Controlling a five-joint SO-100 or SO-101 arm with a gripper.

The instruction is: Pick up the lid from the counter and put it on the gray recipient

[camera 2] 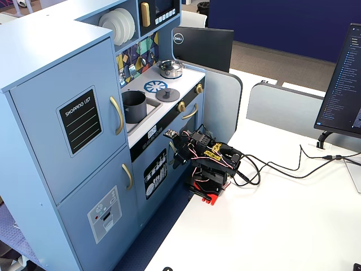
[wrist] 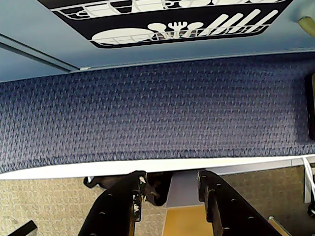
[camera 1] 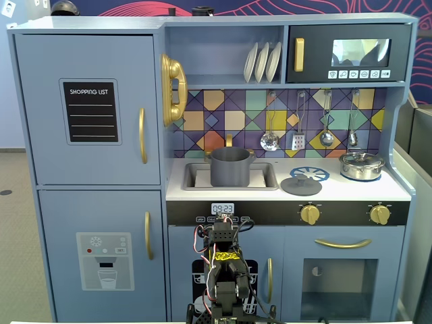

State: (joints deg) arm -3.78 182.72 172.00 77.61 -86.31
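The arm point(camera 2: 207, 161) is black plastic with a red base clamp, yellow stickers on the motors, and thin red, black and white cables.

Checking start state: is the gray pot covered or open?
Open. The pot stands in the sink without a cover; the lid lies flat on the counter beside it.

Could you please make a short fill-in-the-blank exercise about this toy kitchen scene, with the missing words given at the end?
1. The gray pot stands inside the ____ of the toy kitchen.
2. The dark gray lid lies flat on the ____, to the right of the gray pot in that fixed view.
3. The shiny silver pot already wears its own ____.
4. The pincer holds ____ between its fingers.

Missing words: sink; counter; lid; nothing
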